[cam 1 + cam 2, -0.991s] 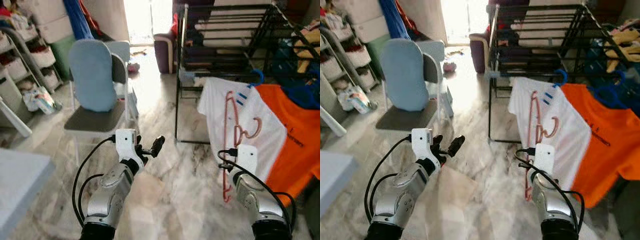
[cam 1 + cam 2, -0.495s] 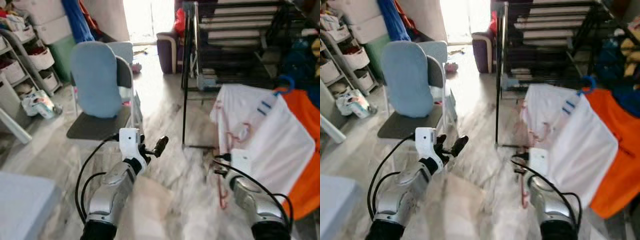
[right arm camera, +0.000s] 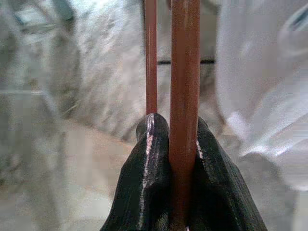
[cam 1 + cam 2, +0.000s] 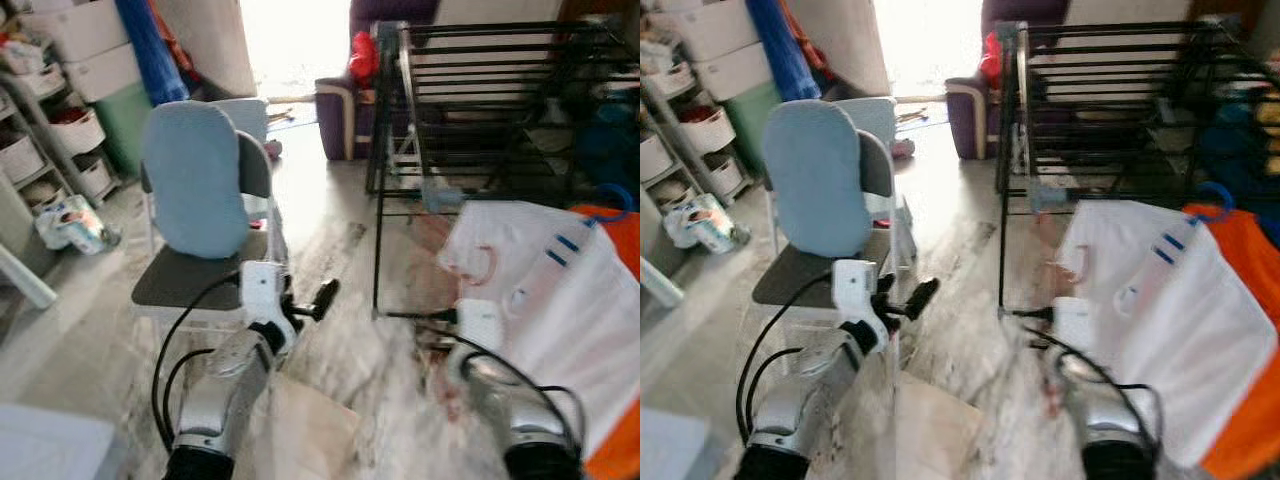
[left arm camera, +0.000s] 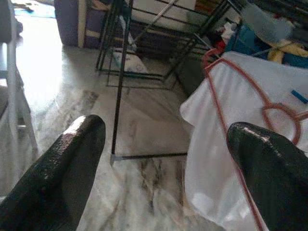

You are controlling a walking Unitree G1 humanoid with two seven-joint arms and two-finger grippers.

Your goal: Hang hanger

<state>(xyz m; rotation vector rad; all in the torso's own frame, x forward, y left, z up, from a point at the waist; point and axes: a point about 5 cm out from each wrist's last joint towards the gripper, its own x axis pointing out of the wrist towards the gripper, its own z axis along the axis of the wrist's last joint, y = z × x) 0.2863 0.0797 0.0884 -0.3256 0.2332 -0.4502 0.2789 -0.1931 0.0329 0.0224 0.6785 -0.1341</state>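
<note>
Between my right gripper's (image 3: 171, 144) closed fingers sits the red hanger (image 3: 184, 72), pinched by its bar so the hook stays free for the black drying rack (image 4: 480, 110); left gripper (image 5: 168, 159) spread, holding nothing (spare).

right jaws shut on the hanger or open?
Shut. In the right wrist view the two black fingers press against the pink hanger bar with no gap. Left gripper is open and empty.
</note>
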